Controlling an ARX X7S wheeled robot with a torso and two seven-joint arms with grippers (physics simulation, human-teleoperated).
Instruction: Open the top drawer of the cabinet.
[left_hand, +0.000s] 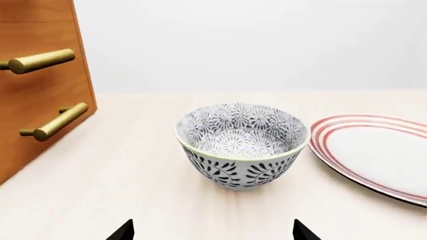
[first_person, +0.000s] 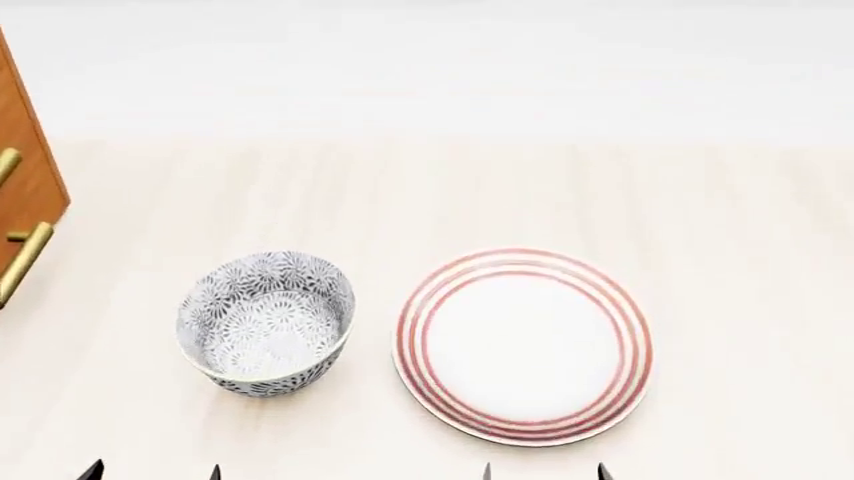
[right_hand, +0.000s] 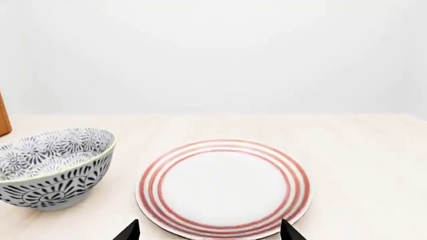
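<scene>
Hovering low, both claws, left (first_person: 150, 470) and right (first_person: 545, 470), sit wide and empty; cabinet (left_hand: 40, 75) stands left, top drawer unseen, so untouched.

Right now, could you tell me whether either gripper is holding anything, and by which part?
Nothing is held: the left gripper and right gripper are both open and empty.

Orange-brown cabinet (left_hand: 40, 90), brass handles (left_hand: 41, 61); black-white floral bowl (first_person: 266, 322); red-ringed white plate (first_person: 522, 345).
</scene>
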